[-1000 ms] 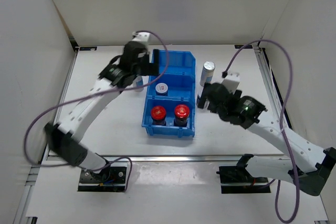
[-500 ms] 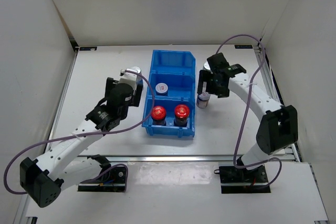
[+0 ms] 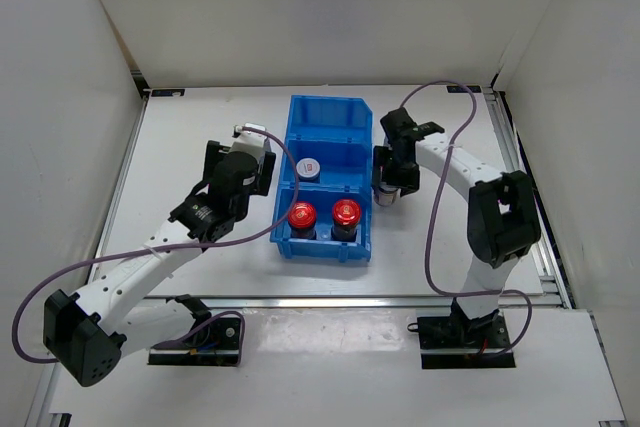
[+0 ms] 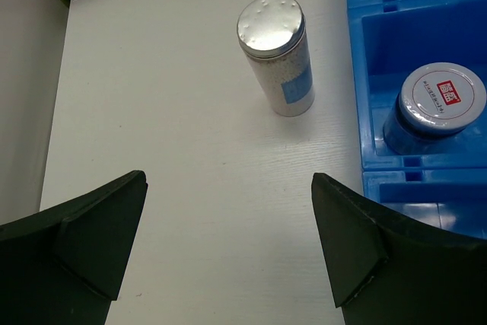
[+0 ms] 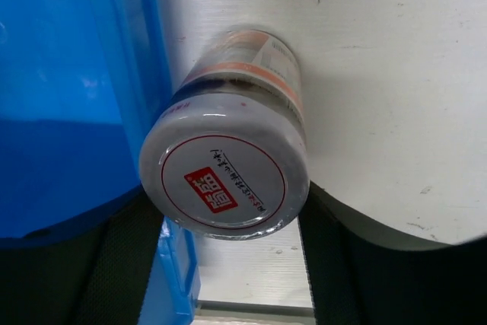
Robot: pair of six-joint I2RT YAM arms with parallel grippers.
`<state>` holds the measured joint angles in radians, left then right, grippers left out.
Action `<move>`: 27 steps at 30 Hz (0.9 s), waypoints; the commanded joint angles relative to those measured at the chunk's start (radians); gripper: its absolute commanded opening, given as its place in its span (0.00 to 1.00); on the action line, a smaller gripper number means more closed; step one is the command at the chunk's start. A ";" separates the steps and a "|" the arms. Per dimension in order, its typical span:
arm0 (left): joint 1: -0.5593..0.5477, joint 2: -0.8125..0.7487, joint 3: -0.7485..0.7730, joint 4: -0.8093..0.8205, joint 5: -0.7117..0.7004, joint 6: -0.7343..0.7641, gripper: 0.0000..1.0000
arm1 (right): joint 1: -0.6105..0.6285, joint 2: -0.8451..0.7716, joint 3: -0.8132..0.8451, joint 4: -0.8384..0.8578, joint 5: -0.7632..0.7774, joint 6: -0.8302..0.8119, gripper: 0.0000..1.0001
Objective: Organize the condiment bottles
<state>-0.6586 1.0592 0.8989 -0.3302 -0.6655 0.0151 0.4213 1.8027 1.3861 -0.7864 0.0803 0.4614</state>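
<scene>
Two red-capped jars (image 3: 302, 214) (image 3: 346, 211) stand in the blue bin's front compartment. A short silver-lidded jar (image 3: 309, 169) stands in the middle compartment and shows in the left wrist view (image 4: 441, 104). My left gripper (image 3: 252, 152) (image 4: 228, 249) is open and empty. A tall silver-capped bottle (image 4: 277, 56) stands on the table just ahead of it, left of the bin. My right gripper (image 3: 387, 185) (image 5: 232, 195) is closing on the second short silver-lidded jar (image 5: 224, 180), which stands on the table against the bin's right wall. The second tall bottle is hidden.
The blue three-compartment bin (image 3: 330, 107) stands mid-table, its rear compartment holding nothing. Its right wall (image 5: 129, 74) is right beside my right fingers. White enclosure walls surround the table, and cables loop from both arms.
My right gripper came down from beside the tall bottle onto the short jar beside the bin. My left arm swung back from the bin, then edged toward the tall bottle on the left.
</scene>
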 commanded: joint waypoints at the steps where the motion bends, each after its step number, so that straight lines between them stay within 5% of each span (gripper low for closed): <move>1: -0.003 -0.011 0.040 0.014 0.009 0.002 1.00 | 0.016 -0.008 0.031 -0.002 0.032 -0.006 0.69; 10: -0.003 -0.011 0.040 0.014 0.009 0.002 1.00 | 0.095 -0.150 0.117 -0.062 0.307 0.006 0.13; 14: -0.003 -0.011 0.040 0.014 -0.002 0.002 1.00 | 0.186 -0.178 0.203 -0.076 0.427 -0.003 0.12; 15: -0.003 -0.011 0.040 0.014 -0.002 0.002 1.00 | 0.186 -0.178 0.223 -0.085 0.427 -0.003 0.15; 19: -0.003 -0.011 0.040 0.014 -0.002 0.002 1.00 | 0.186 -0.129 0.246 -0.096 0.441 -0.015 0.93; 21: -0.003 -0.002 0.040 0.014 -0.002 0.002 1.00 | 0.149 -0.097 0.257 -0.096 0.403 -0.024 1.00; 27: -0.003 0.007 0.040 0.014 -0.011 0.002 1.00 | 0.076 -0.008 0.266 -0.096 0.273 -0.024 1.00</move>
<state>-0.6586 1.0637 0.8989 -0.3283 -0.6659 0.0151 0.5201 1.7710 1.6291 -0.8646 0.3996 0.4435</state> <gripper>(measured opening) 0.998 0.998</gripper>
